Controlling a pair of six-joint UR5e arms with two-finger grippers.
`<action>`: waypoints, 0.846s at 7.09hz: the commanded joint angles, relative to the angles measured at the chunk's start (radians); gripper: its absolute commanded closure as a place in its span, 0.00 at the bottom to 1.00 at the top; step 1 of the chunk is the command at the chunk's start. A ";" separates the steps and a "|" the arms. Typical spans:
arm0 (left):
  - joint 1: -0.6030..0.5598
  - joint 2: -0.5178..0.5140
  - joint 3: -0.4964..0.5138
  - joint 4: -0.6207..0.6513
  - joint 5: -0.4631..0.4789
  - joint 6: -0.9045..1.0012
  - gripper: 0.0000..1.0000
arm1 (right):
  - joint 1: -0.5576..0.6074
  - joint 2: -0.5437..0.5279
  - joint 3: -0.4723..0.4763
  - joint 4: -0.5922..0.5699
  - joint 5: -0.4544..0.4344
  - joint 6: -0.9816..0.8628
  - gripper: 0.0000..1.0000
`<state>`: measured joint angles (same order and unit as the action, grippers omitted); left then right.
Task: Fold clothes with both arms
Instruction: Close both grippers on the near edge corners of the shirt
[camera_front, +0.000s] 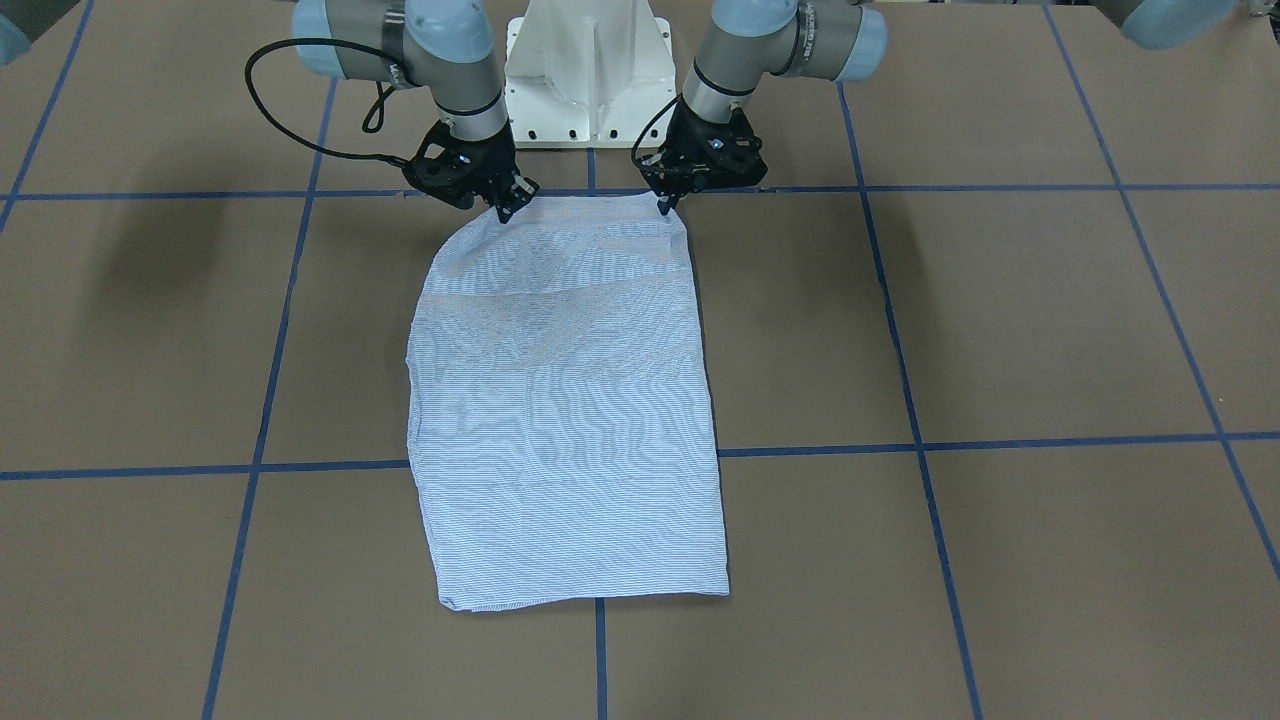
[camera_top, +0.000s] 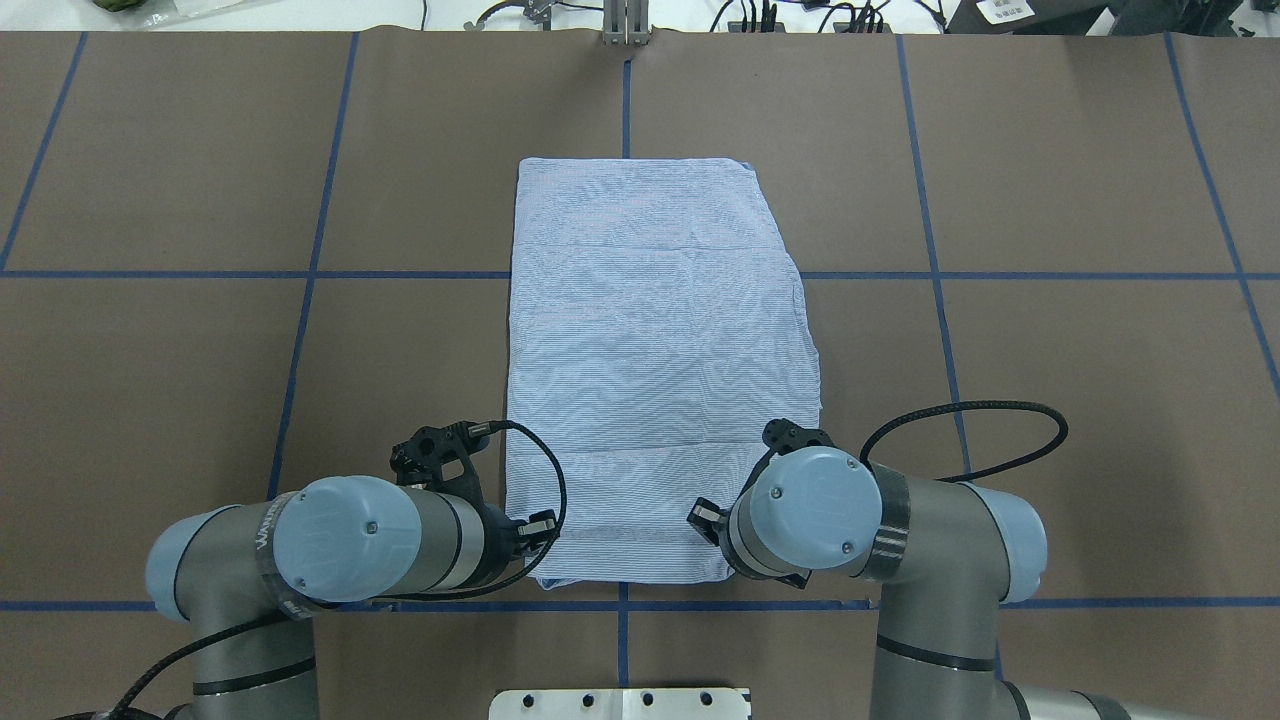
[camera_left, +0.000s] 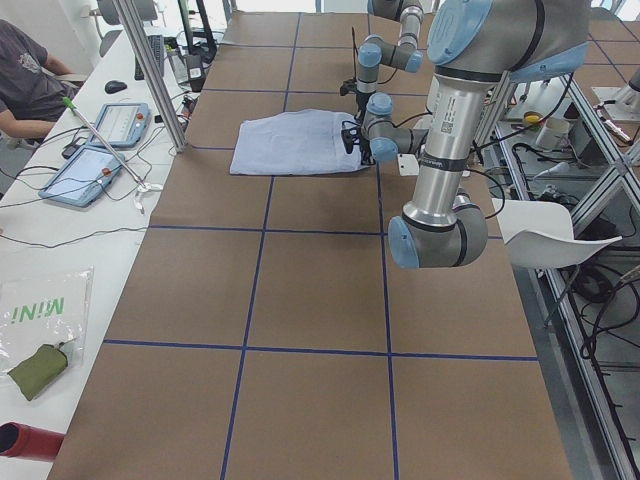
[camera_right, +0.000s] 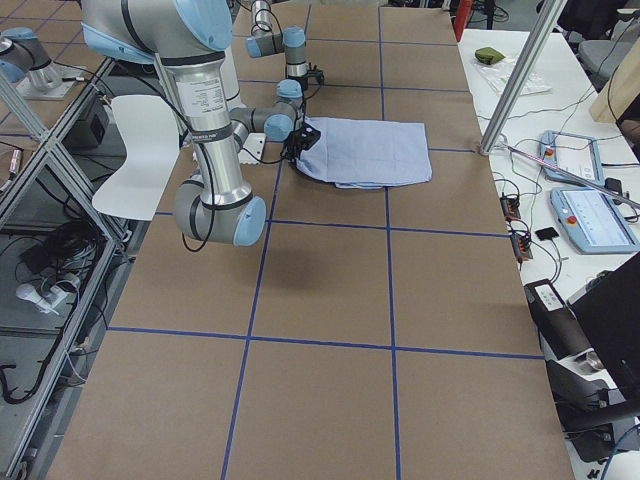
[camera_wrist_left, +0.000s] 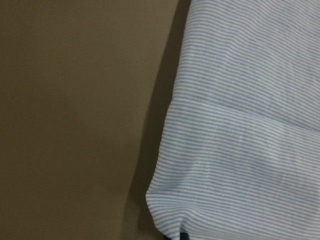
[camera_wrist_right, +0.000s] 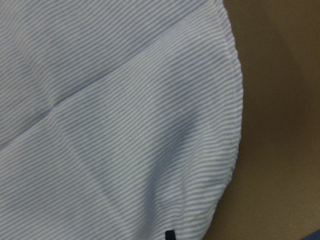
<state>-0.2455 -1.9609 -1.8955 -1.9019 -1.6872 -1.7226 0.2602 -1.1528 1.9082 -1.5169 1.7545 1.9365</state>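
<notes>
We see the brown table (camera_front: 1000, 330) under even, diffuse light from above, bright and without glare. In the front-facing view a broad, soft-edged shadow (camera_front: 160, 250) lies on the table at the view's left. There and in the overhead view, the fine stripes of the shirt (camera_front: 565, 400) break up into wavy moiré bands. Both wrist views are dimmer and a little soft. In the left one we make out a dark band of shadow along the shirt's edge, and in the right one the table darkens toward the lower corner. The side views are bright, and their blue tape lines (camera_left: 385, 300) splay outward toward the frame edges.
</notes>
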 joint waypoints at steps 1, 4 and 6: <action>0.000 -0.009 -0.020 0.001 -0.002 0.002 1.00 | 0.004 -0.005 0.049 -0.006 0.003 -0.001 1.00; -0.006 0.007 -0.126 0.050 -0.055 0.006 1.00 | 0.007 -0.036 0.119 -0.006 0.031 -0.005 1.00; -0.003 0.004 -0.262 0.179 -0.121 0.011 1.00 | 0.008 -0.045 0.205 -0.005 0.104 -0.007 1.00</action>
<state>-0.2504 -1.9551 -2.0792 -1.7941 -1.7705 -1.7137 0.2678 -1.1933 2.0617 -1.5229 1.8077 1.9304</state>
